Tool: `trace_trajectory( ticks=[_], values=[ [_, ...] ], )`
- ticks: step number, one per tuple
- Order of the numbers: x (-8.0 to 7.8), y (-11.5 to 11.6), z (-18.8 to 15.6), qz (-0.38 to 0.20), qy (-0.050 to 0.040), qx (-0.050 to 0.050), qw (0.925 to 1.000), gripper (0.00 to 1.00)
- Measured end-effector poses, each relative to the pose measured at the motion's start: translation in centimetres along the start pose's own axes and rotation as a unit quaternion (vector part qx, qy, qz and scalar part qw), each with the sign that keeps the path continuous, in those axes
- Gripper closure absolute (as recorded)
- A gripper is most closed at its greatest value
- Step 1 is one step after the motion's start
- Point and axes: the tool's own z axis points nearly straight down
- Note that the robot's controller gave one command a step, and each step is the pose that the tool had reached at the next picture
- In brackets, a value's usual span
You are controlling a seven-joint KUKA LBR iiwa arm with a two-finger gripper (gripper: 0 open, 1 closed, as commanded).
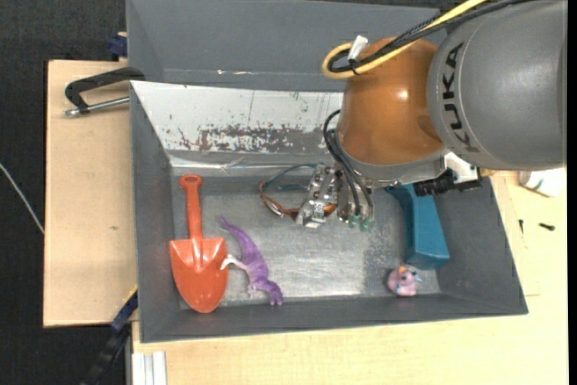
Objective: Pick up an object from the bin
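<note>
Centrally, gripper point(330, 201) over bare bin point(315, 270) floor, opening unclear, blue block point(425, 228) by right wall, orange shovel point(198, 268) far left.

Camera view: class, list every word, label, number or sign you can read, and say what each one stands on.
"KUKA": dark letters running sideways on the grey casing of the robot arm.
Nothing else readable: the orange shovel, purple toy lizard and blue block show no lettering.

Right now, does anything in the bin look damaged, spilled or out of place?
Only the bin's back wall stands out: reddish-brown scuffs run across it, like scraped paint or rust. The purple toy lizard lies beside the orange shovel; nothing looks spilled.
</note>
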Motion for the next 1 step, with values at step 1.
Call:
trace_trajectory(
  ticks=[1],
  values=[
    [-0.19, -0.04, -4.09, -0.001, 0.0024, 0.001, 1.0000, 1.00]
  ],
)
